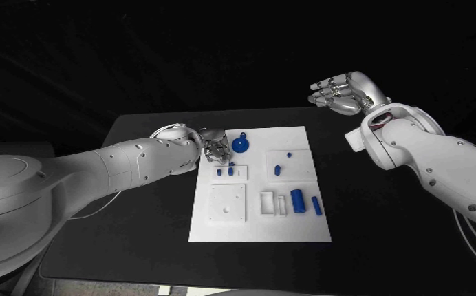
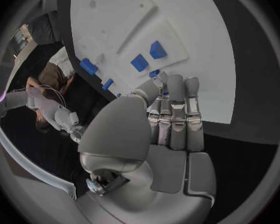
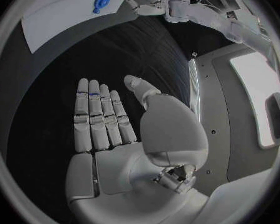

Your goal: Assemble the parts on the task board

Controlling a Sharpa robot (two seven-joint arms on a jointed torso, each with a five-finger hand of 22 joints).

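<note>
Your left hand (image 1: pixel 214 150) sits low at the white board's (image 1: pixel 298 230) ten o'clock edge; its grasp can't be told. Your right hand (image 1: pixel 340 93) hangs released, at two o'clock.

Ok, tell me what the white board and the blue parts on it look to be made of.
Task board: likely matte white plastic; flat, even, with moulded raised blocks and recesses. Blue parts: probably plastic too; uniform colour, smooth, slight sheen. Neither can be confirmed from looks alone.
</note>
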